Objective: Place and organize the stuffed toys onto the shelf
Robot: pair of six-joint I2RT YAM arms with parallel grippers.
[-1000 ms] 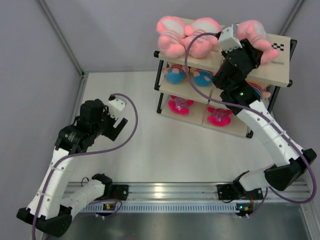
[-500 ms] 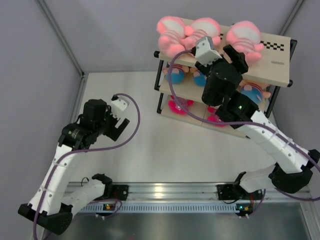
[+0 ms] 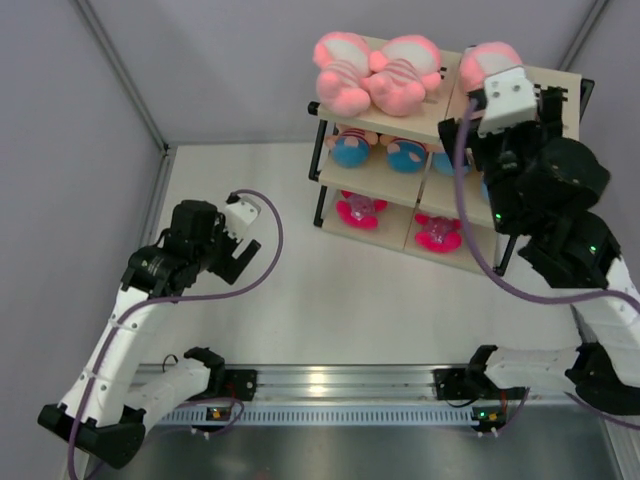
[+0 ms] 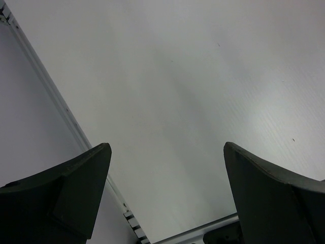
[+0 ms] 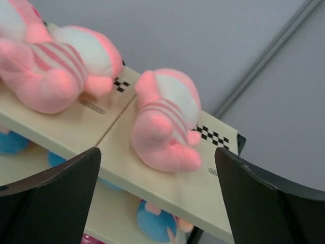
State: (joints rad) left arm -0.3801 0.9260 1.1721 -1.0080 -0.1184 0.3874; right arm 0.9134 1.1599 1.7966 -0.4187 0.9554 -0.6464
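Lying ahead of right jaws: pink toy (image 5: pixel 165 119).

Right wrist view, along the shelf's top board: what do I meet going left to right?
Cluster of pink striped plush toys → lone pink striped plush toy → black-and-white checkered strip → black metal frame corner.

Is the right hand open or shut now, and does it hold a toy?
Open and empty: the right hand shows its fingers far apart, and the pink toy lies free on the shelf.
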